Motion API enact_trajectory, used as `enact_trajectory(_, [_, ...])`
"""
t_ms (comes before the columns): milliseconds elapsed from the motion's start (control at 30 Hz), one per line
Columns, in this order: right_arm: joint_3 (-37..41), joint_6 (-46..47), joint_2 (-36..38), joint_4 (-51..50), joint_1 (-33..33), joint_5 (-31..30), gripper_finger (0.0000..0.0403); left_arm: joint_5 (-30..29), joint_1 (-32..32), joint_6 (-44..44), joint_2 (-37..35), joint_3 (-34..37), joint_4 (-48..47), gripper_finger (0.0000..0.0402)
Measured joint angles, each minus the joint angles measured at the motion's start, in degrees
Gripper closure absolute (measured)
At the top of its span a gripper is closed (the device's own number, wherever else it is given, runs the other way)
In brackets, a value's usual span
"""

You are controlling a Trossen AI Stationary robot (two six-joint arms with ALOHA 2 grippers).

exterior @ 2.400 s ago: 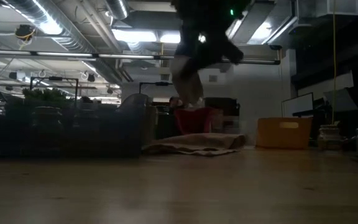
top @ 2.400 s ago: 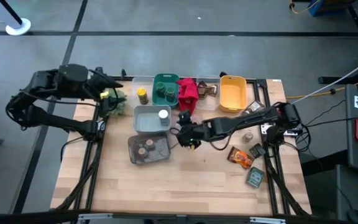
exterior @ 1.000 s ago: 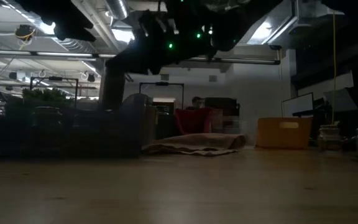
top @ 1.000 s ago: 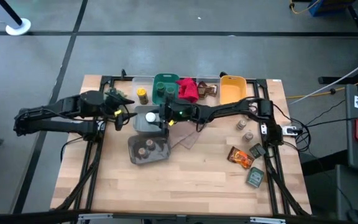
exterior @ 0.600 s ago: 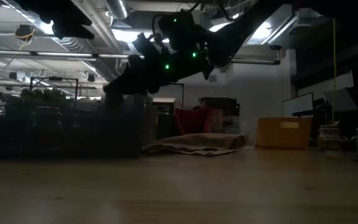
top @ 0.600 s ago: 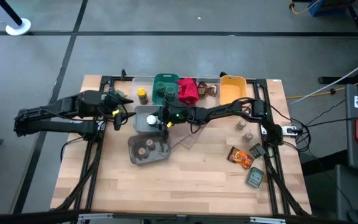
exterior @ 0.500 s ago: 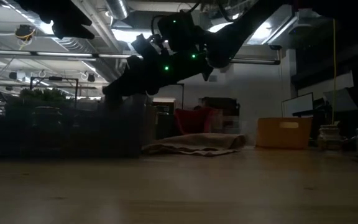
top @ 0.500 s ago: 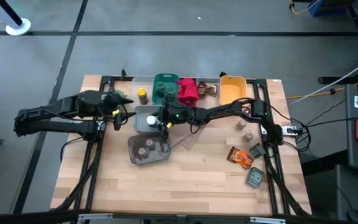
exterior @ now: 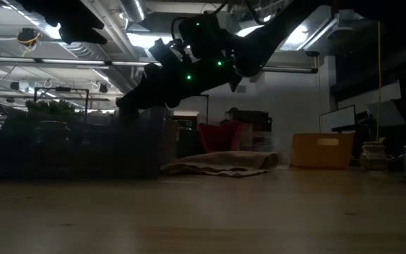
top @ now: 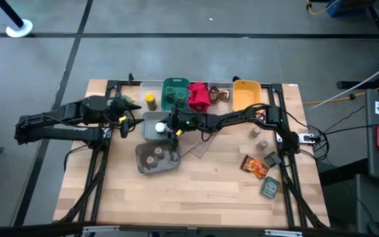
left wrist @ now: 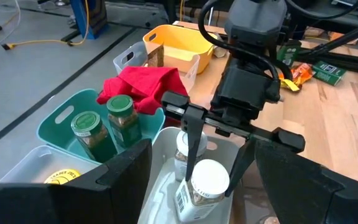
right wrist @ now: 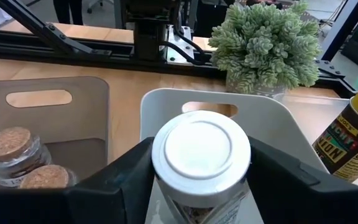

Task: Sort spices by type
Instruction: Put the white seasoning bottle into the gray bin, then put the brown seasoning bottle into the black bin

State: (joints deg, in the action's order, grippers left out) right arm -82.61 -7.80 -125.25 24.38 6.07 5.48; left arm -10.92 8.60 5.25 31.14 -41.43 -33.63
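Note:
A white-lidded spice jar (right wrist: 201, 149) stands inside the white bin (right wrist: 160, 106) near the table's middle, with my right gripper (right wrist: 201, 158) around it. The left wrist view shows that gripper (left wrist: 211, 182) from the front, and a second jar (left wrist: 182, 149) behind it in the same bin. In the high view my right arm reaches across from the right to the bin (top: 147, 129). My left gripper (top: 126, 117) hovers open just left of the bin, touching nothing. My right gripper pinches the white-lidded jar between its two fingers, on the jar's sides just under the lid (right wrist: 166, 194). The fingers (left wrist: 193, 146) come from the table's right, slanting a little downward. The jar is upright, down inside the white bin; I cannot see whether its base rests on the floor.
A teal bin (top: 175, 94) with two green-lidded jars, a yellow-lidded jar (top: 151, 101), a red cloth (top: 199, 95) and a yellow bin (top: 246, 97) line the far edge. A grey tray (top: 156, 158) holds cork-topped jars. Loose jars (top: 255, 131) and packets (top: 255, 166) lie right. A plant (right wrist: 266, 40) stands left.
My right gripper has gone down with the white-lidded jar, lowering it into the white bin, and has then kept still. The jar has come upright in the hold.

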Motion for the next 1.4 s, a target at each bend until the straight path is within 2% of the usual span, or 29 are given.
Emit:
enact_trajectory(333, [0.0,2.9,0.0,0.0,0.0,-0.3,0.0102,0.0,0.0,0.7,0.0,0.0,0.0,0.0133])
enact_trajectory(500, [0.1,3.0,1.4,-1.7,0.0,-0.1,0.0097,0.0,0.0,0.8,0.0,0.0,0.0,0.0133])
enact_trajectory(667, [0.1,3.0,6.4,-6.3,0.0,0.0,0.01,0.0,0.0,0.8,0.0,0.0,0.0,0.0133])
enact_trajectory(867, [0.1,3.0,13.8,-17.2,0.0,-0.2,0.01,0.0,0.0,0.7,0.0,0.0,0.0,0.0133])
enact_trajectory(1033, [0.1,3.2,22.0,-32.6,0.0,-1.7,0.01,0.0,0.0,0.8,0.0,0.4,1.1,0.0133])
enact_trajectory(1167, [0.1,7.5,29.6,-46.7,-0.1,-3.6,0.01,0.0,0.0,0.2,0.0,5.2,10.4,0.0133])
enact_trajectory(1400, [0.1,23.3,39.8,-72.7,-0.1,-8.1,0.01,0.0,0.0,-2.5,1.7,13.2,27.8,0.0133])
